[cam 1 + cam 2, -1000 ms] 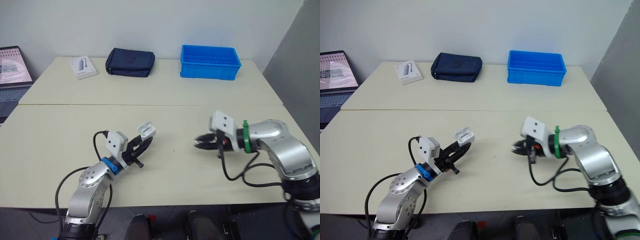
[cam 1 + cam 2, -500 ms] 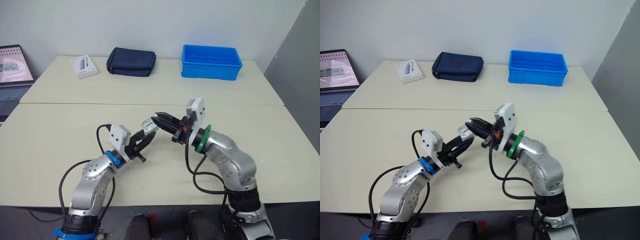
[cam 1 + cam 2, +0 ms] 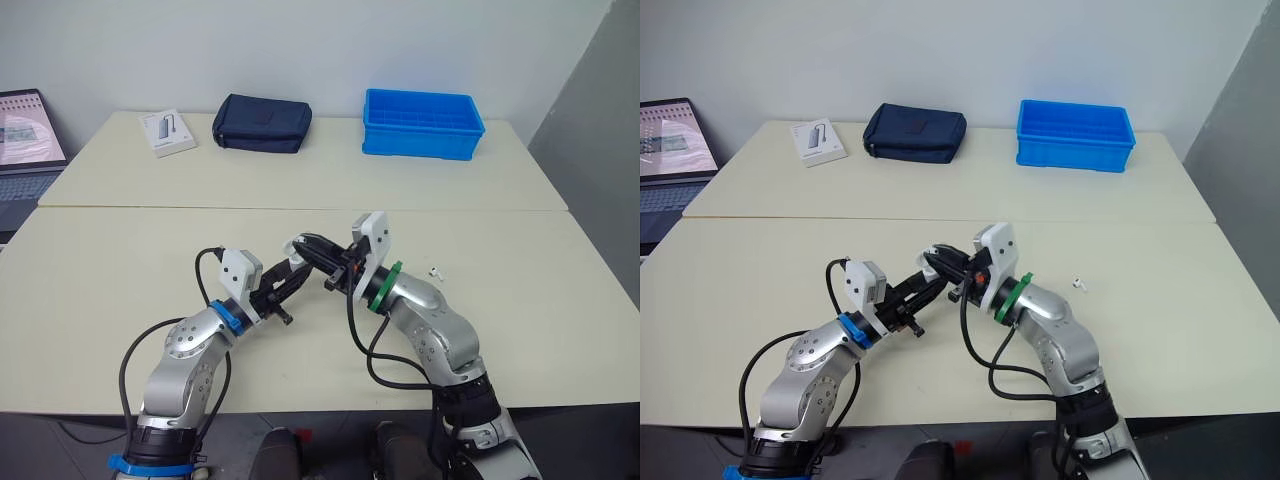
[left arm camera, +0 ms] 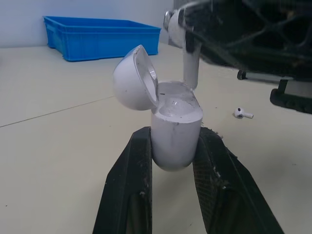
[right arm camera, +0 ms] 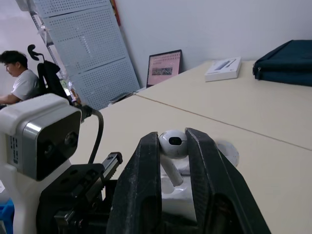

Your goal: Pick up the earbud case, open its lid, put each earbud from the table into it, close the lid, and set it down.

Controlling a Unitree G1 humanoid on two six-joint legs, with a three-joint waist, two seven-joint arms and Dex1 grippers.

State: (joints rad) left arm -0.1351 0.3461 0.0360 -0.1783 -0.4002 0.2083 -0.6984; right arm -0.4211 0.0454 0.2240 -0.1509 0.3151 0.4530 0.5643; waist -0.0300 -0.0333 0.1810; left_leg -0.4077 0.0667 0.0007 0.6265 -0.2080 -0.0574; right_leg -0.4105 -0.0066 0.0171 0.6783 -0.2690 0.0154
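Left claw clamps the open earbud case; right claw pinches an earbud, stem at the socket. Best to keep the stem aligned, seat it gently, then let go.

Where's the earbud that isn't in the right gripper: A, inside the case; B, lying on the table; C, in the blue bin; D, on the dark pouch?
B: the loose earbud lies on the table, apart from the right gripper, which holds the other earbud at the open earbud case.
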